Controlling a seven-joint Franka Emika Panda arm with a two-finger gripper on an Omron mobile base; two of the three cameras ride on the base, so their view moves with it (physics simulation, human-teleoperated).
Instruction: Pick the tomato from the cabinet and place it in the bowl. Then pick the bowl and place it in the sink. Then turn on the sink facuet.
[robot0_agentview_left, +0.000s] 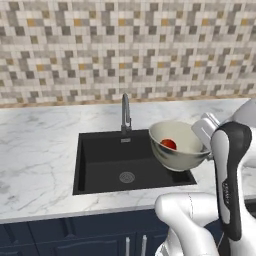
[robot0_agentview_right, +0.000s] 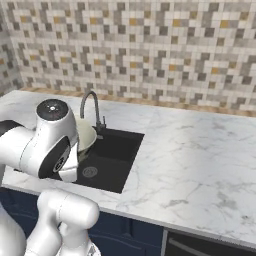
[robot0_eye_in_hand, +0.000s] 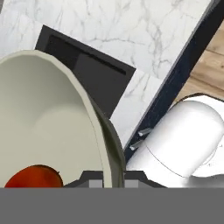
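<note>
Claw (robot0_eye_in_hand: 113, 178) clenched on bowl (robot0_agentview_left: 179, 145) rim, bowl tilted over sink (robot0_agentview_left: 127, 162) right side. Tomato (robot0_agentview_left: 169, 144) inside bowl, beside claw. Risks: tomato spilled w/ more tilt; faucet (robot0_agentview_left: 125, 114) clipped; rim grip slipped.

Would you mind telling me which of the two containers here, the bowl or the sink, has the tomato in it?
The bowl: the tomato lies inside it, held tilted above the sink by the gripper clamped on its rim.
</note>
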